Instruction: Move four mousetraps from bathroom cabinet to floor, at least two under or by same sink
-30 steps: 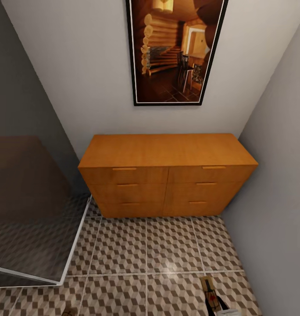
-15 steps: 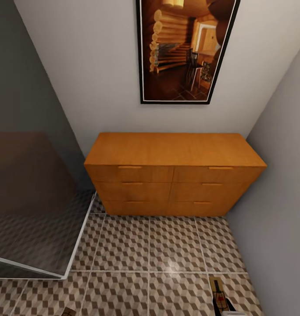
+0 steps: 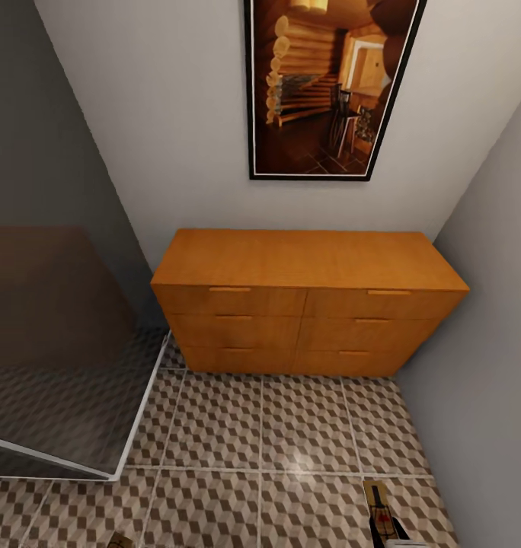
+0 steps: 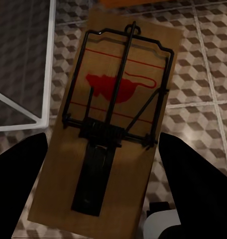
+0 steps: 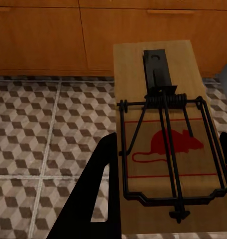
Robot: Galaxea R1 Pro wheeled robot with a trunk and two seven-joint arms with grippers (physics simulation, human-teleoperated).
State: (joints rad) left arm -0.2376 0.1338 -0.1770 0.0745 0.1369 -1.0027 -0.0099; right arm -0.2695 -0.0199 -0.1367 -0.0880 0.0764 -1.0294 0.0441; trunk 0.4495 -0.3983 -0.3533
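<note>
Each claw carries one mousetrap. The left claw [image 4: 101, 149] is clamped across the long edges of the left trap [image 4: 111, 119]; the right claw [image 5: 168, 169] likewise grips the right trap [image 5: 166, 129], whose board shows low in the head view [image 3: 380, 508], above the floor [image 3: 291, 426].

Risks: both holds are on thin edges, so a jolt in transit could let a board pivot or slip out. A drop could leave it away from the sink.

Surroundings: cabinet [image 3: 306, 297] ahead, drawers shut. The glass panel [image 3: 62, 396] to the left and the grey wall [image 3: 489, 342] to the right narrow the turning room.
</note>
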